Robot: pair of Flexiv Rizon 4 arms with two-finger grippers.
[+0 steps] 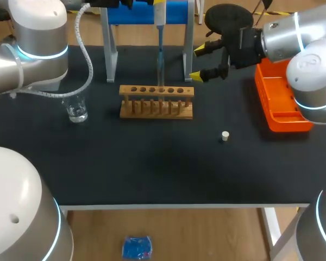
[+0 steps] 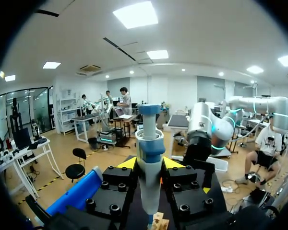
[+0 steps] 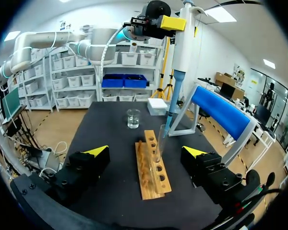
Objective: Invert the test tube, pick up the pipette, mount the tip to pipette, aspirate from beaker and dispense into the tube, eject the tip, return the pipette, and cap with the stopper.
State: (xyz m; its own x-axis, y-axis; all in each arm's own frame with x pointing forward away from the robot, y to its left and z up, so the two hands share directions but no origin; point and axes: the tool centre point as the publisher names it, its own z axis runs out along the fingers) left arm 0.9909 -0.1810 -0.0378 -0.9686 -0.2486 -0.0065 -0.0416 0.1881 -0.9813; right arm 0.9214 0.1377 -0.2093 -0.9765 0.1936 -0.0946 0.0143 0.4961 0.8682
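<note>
Black table is seen covered with a dark mat. Wooden rack is set at the back middle of it, long side across the table, with a row of round holes along the top board. Metal stand is placed just behind the rack, two grey legs upright with the rack roughly between them, and a blue padded bar is carried across the top. Orange tray is laid at the table's right edge, long side front to back, well apart from the rack
</note>
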